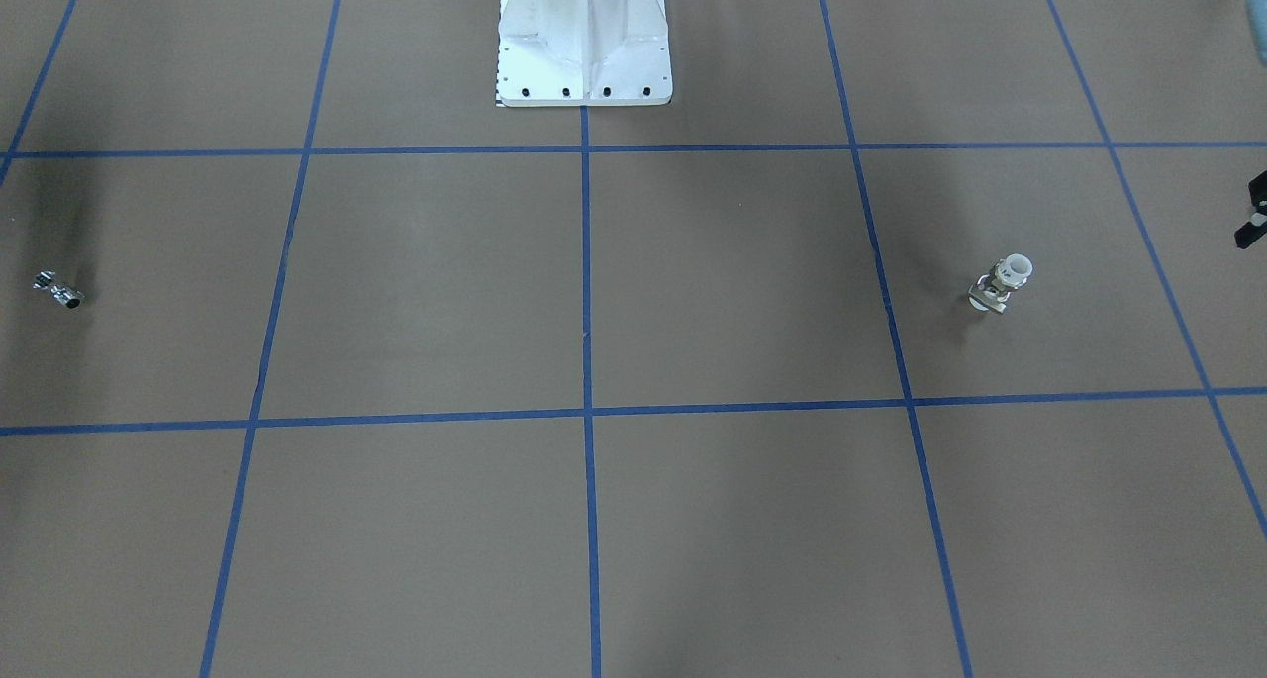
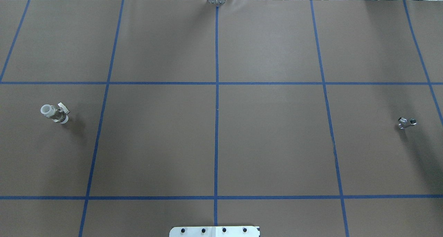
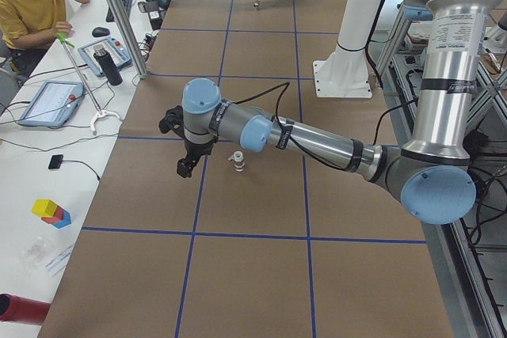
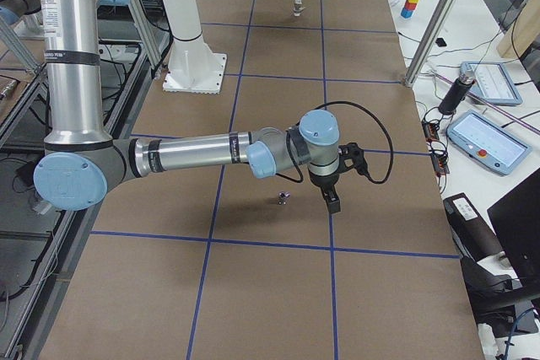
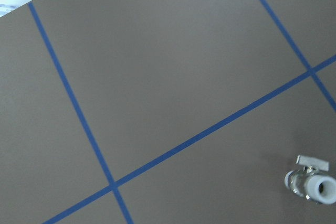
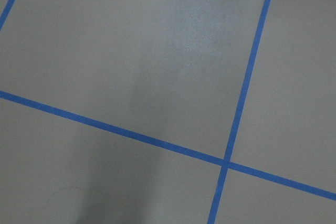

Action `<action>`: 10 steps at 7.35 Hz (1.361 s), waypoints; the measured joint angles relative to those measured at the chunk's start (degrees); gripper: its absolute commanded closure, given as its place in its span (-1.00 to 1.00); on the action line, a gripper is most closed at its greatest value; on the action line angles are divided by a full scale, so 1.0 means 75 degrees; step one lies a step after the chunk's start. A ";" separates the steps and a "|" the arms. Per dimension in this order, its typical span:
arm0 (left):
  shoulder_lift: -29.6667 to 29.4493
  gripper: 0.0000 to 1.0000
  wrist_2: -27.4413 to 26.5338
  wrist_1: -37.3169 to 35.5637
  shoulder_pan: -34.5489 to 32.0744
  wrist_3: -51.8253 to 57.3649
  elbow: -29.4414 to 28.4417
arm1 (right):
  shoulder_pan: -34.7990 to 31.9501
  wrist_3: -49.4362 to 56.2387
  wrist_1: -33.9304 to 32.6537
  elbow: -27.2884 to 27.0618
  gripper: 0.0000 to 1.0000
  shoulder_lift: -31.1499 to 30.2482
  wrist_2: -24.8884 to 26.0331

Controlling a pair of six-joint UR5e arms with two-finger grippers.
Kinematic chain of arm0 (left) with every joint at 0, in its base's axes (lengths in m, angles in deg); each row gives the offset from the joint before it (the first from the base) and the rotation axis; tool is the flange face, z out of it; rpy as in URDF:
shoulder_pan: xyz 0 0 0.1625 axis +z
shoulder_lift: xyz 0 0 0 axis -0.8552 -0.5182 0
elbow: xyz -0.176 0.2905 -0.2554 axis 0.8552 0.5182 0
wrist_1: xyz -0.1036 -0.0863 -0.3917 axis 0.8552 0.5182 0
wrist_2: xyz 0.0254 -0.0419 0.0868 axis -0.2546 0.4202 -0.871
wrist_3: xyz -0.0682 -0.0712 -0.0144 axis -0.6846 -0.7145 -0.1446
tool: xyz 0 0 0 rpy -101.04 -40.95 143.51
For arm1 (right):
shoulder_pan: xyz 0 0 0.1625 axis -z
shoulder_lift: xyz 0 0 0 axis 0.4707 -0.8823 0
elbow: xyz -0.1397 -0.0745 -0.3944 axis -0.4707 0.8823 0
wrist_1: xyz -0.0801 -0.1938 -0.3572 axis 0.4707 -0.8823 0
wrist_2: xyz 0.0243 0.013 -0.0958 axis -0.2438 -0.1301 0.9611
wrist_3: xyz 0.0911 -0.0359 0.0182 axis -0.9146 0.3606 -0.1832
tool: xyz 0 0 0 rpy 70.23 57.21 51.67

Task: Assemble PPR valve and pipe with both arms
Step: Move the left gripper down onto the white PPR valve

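Lying at nine o'clock overhead, the rigid, light PPR valve (image 2: pixel 54 113) looks best gripped at its metal middle; the slick pipe (image 2: pixel 406 122) lies at three. How far the left gripper (image 3: pixel 187 165) and right gripper (image 4: pixel 332 200) are open cannot be told.

- The light is bright and even, and it comes from above.
- The PPR valve (image 2: pixel 55 113) throws a soft, dark shadow on the brown table (image 2: pixel 221 143) just beside it.
- The pipe (image 2: pixel 406 122) glints and has a faint shadow too.
- In the right wrist view, the table looks pale and shiny near the top.
- The left wrist view is a little blurry.
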 measured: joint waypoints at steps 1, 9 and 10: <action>0.0122 -1.00 0.0128 0.0659 0.0392 -0.0621 0.0001 | 0.0005 -0.0001 0.0000 0.0003 -1.00 0.0001 -0.0001; 0.0867 -1.00 -0.2281 0.2380 0.3846 -0.4372 0.0103 | -0.0002 -0.0010 0.0000 0.0042 -1.00 -0.0099 -0.0001; 0.0910 -1.00 -0.2325 0.2387 0.3914 -0.4376 0.0077 | -0.0002 -0.0011 0.0000 0.0047 -1.00 -0.0109 -0.0001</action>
